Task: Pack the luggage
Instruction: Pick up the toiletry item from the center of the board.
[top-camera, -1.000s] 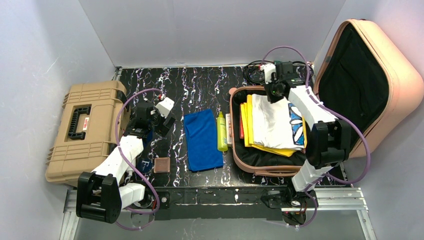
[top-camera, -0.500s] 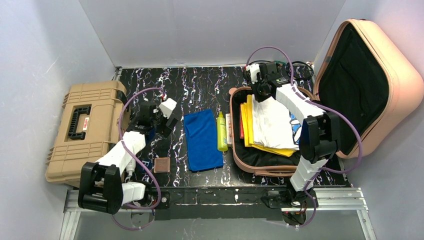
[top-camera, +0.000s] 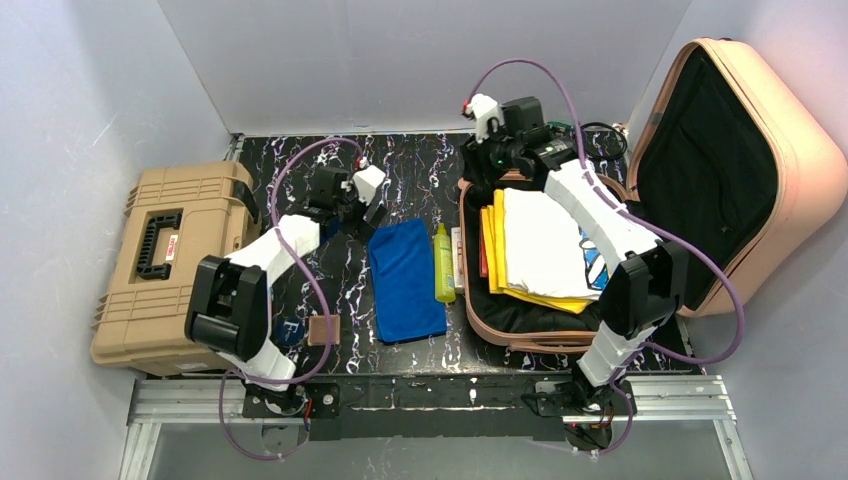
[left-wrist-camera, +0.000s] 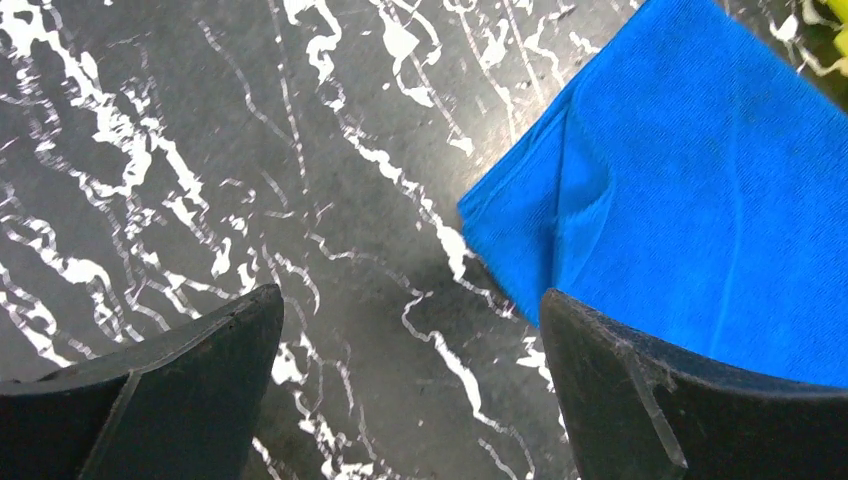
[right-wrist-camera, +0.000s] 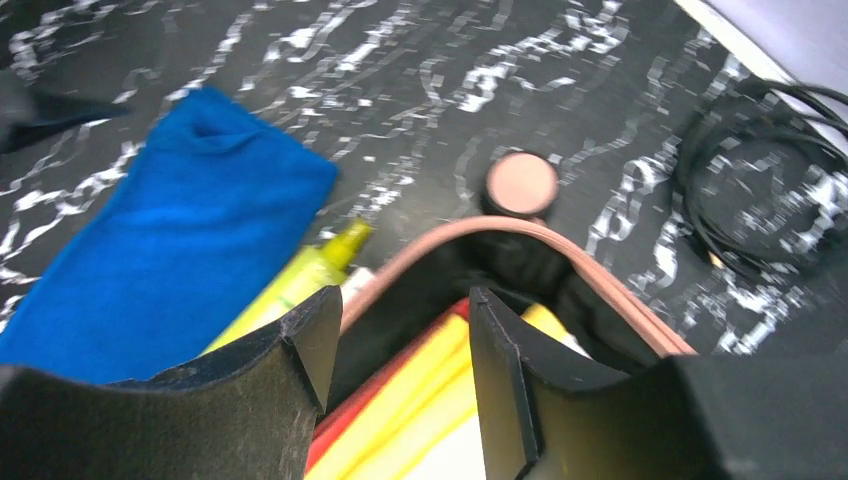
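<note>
The luggage (top-camera: 812, 140), a large peach-pink hard-shell suitcase with rounded corners and black fabric lining, lies open on the right side of the black, white-veined table (top-camera: 410, 160). Its lid is propped up against the right wall. In the base a folded white shirt (top-camera: 545, 240) rests on folded yellow cloth (top-camera: 493, 245) (a thin red edge shows along the left of the stack). Just outside the suitcase's left wall lies a yellow-green bottle (top-camera: 442, 262), and beside that a flat blue cloth (top-camera: 405, 285).

The right gripper (right-wrist-camera: 400, 320) hovers above the far left corner of the base, jaws apart with nothing between them. Below it are the pink rim and a small round pink wheel (right-wrist-camera: 522, 184).

The left gripper (left-wrist-camera: 410, 325) is spread wide some way above the table at the blue cloth's far left corner, holding nothing. One fingertip is above the cloth's edge, not touching it.

A tan ribbed toolbox (top-camera: 165, 250) with a black handle sits at the far left. A coil of black cable (right-wrist-camera: 700, 190) lies behind the suitcase.
</note>
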